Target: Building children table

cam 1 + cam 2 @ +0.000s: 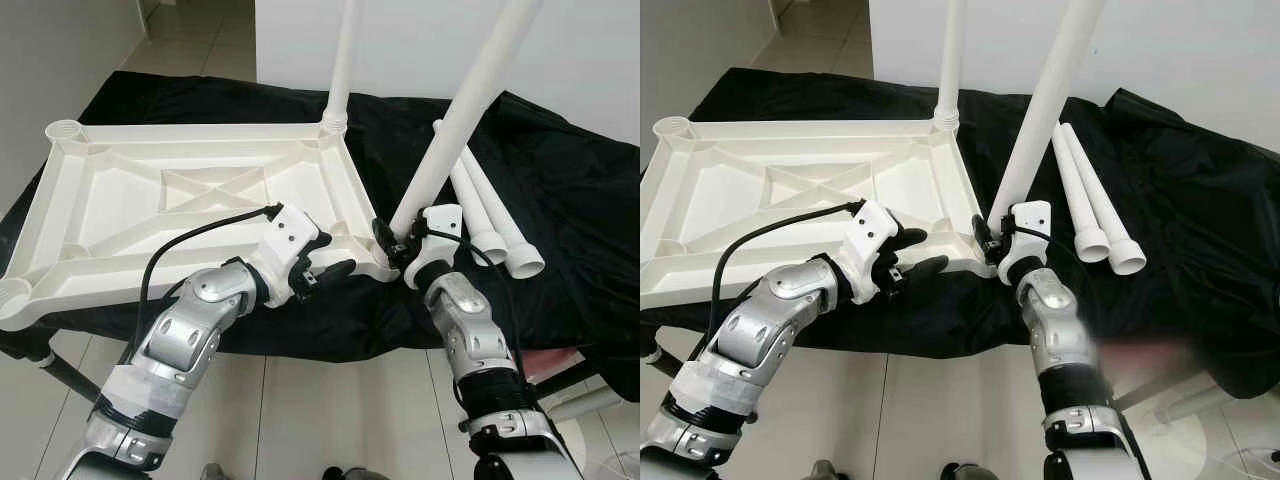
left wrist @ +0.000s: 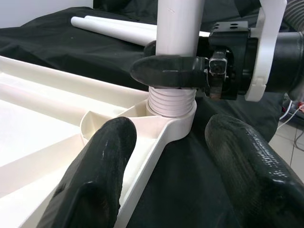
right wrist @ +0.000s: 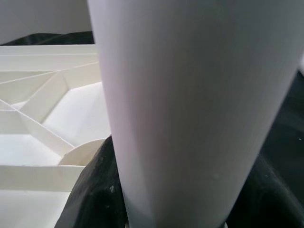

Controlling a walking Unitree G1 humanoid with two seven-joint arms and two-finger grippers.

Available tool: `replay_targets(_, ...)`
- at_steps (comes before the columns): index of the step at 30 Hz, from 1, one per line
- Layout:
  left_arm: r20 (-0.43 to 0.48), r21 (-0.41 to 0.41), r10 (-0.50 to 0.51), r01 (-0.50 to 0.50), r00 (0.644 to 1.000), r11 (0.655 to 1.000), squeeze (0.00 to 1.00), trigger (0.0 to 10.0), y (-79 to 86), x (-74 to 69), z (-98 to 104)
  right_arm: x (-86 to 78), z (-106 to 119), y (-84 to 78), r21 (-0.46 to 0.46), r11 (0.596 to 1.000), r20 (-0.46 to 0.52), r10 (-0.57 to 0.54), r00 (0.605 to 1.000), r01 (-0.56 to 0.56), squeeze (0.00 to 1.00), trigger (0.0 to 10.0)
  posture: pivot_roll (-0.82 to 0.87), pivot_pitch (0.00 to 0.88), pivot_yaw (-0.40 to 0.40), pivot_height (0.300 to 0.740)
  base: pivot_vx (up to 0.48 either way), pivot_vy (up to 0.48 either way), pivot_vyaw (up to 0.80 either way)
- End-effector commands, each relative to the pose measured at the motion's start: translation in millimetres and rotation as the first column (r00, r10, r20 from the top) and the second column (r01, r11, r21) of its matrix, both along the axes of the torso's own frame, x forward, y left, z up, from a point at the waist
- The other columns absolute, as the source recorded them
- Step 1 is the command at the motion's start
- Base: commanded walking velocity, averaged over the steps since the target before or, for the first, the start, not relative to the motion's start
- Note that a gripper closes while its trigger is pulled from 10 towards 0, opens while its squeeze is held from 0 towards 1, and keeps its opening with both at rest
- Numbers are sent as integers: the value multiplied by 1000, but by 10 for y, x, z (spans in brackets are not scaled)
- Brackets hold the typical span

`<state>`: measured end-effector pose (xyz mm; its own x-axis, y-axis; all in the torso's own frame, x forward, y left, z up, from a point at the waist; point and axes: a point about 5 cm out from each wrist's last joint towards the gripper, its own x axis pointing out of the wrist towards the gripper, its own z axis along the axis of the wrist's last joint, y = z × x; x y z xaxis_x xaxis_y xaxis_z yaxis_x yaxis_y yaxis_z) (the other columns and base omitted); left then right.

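The white plastic table top [image 1: 120, 215] lies upside down on a black cloth. One white leg [image 1: 343, 60] stands upright in its far right corner. My right gripper [image 1: 395, 243] is shut on a second leg [image 1: 465, 110] just above its threaded end [image 2: 171, 102]. That end sits in the near right corner socket [image 2: 178, 122], and the leg tilts to the right. My left gripper [image 1: 338, 256] is open at the near edge just left of that corner, with its fingers [image 2: 102, 161] straddling the rim and holding nothing. In the right wrist view the held leg [image 3: 190, 95] is close up.
Two loose legs [image 1: 495, 220] lie side by side on the black cloth [image 1: 570, 190] right of the table top. Empty sockets sit at the left corners [image 1: 63, 128]. Tiled floor lies below the near edge, and a white wall stands behind.
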<state>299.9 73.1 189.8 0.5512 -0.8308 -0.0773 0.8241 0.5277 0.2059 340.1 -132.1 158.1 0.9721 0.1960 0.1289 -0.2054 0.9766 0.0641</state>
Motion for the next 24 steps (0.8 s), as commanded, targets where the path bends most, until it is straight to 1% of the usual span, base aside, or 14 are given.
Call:
replay_targets(1, 1, 17, -44, 44, 999, 999, 0, 10000, -23, -16, -11, -53, -91, 9, 38, 994, -61, -96, 994, 98, 0, 10000, -1, 92, -81, 740, 0, 0, 0)
replay_targets(2, 1, 17, -44, 44, 999, 999, 0, 10000, -23, -16, -11, -53, -91, 9, 38, 994, -61, -96, 994, 98, 0, 10000, -1, 92, -81, 740, 0, 0, 0)
replay_targets(5, 4, 18, -48, 48, 999, 999, 0, 10000, -32, -13, -5, -114, -100, 96, 43, 975, -74, -215, 974, 218, 0, 10000, 2, 84, -84, 740, 0, 0, 0)
replay_targets(6, 4, 18, -48, 48, 999, 999, 0, 10000, -32, -13, -5, -114, -100, 96, 43, 975, -74, -215, 974, 218, 0, 10000, 2, 84, -84, 740, 0, 0, 0)
replay_targets(7, 5, 18, -49, 49, 999, 999, 0, 10000, -34, -13, -3, -128, -102, 110, 43, 968, -79, -245, 966, 249, 0, 10000, 2, 84, -84, 740, 0, 0, 0)
replay_targets(8, 5, 18, -50, 50, 999, 999, 0, 10000, -36, -12, -1, -159, -101, 141, 55, 956, -85, -283, 955, 288, 0, 10000, 5, 78, -84, 740, 0, 0, 0)
replay_targets(10, 7, 18, -52, 52, 999, 998, 0, 10000, -38, -13, 2, -209, -96, 206, 85, 942, -97, -316, 944, 324, 0, 10000, 5, 78, -84, 740, 0, 0, 0)
replay_targets(12, 7, 18, -52, 52, 999, 998, 0, 10000, -38, -13, 2, -209, -96, 206, 85, 942, -97, -316, 944, 324, 0, 10000, 5, 78, -84, 740, 0, 0, 0)
replay_targets(13, 7, 19, -53, 52, 999, 998, 0, 10000, -37, -11, 0, -223, -94, 249, 88, 945, -102, -307, 946, 316, 0, 10000, 5, 73, -83, 740, 0, 0, 0)
replay_targets(15, 7, 21, -53, 53, 999, 998, 0, 10000, -37, -10, -2, -229, -93, 275, 88, 948, -104, -297, 949, 306, 0, 10000, 5, 73, -83, 740, 0, 0, 0)
replay_targets(21, 7, 20, -57, 56, 998, 998, 0, 10000, -42, -10, -1, -235, -77, 243, 99, 942, -106, -311, 945, 321, 0, 10000, 3, 68, -81, 740, 0, 0, 0)
replay_targets(22, 9, 21, -59, 59, 998, 998, 0, 10000, -48, -9, -1, -237, -36, 251, 131, 947, -87, -285, 955, 294, 800, 10000, 2, 65, -80, 740, 0, 0, 0)
replay_targets(23, 9, 21, -59, 59, 998, 998, 0, 10000, -48, -9, -1, -237, -36, 251, 131, 947, -87, -285, 955, 294, 800, 10000, 2, 65, -80, 740, 0, 0, 0)
replay_targets(24, 10, 23, -60, 60, 998, 998, 0, 10000, -49, -8, -2, -238, -15, 259, 146, 952, -73, -263, 962, 271, 1000, 10000, 2, 65, -80, 740, 0, 0, 0)
